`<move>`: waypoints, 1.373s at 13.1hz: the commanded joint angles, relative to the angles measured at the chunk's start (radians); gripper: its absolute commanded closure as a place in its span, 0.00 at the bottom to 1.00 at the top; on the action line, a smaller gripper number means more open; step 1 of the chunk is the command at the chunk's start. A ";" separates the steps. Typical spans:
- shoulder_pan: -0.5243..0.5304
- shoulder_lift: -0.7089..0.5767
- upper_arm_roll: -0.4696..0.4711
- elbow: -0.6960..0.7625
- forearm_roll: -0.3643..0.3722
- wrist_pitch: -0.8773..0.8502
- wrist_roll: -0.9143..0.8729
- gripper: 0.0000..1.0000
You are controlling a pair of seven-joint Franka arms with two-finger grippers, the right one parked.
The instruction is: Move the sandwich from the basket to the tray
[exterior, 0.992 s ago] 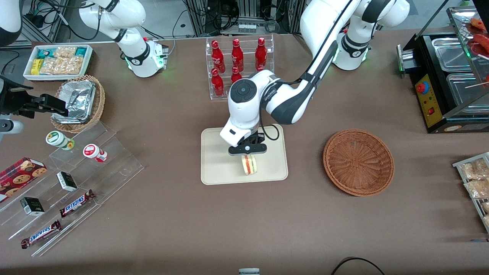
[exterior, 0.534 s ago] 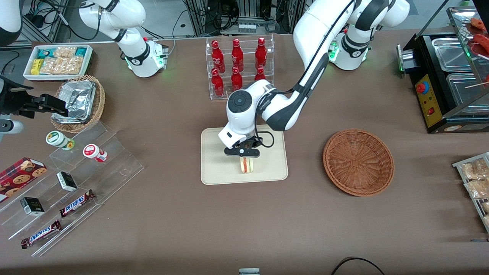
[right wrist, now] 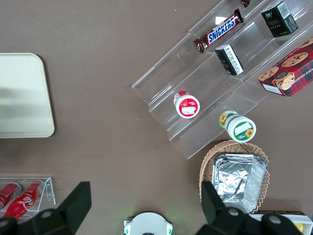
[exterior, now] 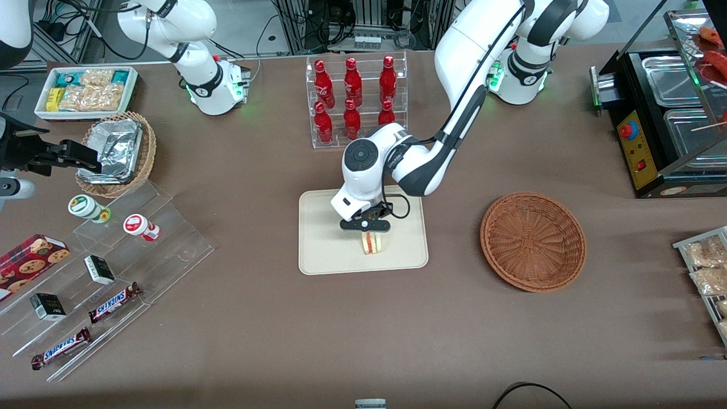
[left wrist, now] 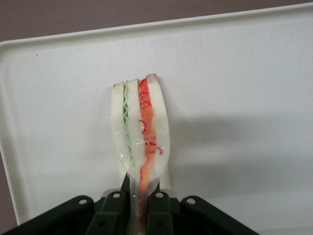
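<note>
- desk (exterior: pixel 255 341): brown, fills the front frame
- tray (exterior: pixel 318 250): centre of frame, flat on desk
- basket (exterior: pixel 533 241): right of centre, well apart from tray
- tool (exterior: pixel 369 232): over tray, clamped on sandwich's end
- sandwich (exterior: pixel 373 243): standing on edge, touching tray (left wrist: pixel 244 98); filling stripe (left wrist: pixel 145 127) faces the wrist camera
</note>
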 commanded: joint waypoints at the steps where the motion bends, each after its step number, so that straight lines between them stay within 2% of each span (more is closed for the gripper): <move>1: -0.009 -0.014 0.001 -0.011 -0.005 0.007 -0.022 0.75; 2: -0.009 -0.017 0.001 -0.008 -0.005 0.004 -0.019 0.34; 3: -0.007 -0.025 0.001 -0.008 -0.004 0.002 -0.017 0.00; 7: 0.013 -0.120 0.015 -0.008 -0.002 -0.055 -0.020 0.00; 11: 0.120 -0.270 0.026 -0.017 -0.004 -0.190 0.004 0.00; 14: 0.215 -0.356 0.026 -0.022 -0.007 -0.303 0.142 0.00; 18: 0.371 -0.482 0.026 -0.140 -0.033 -0.317 0.364 0.00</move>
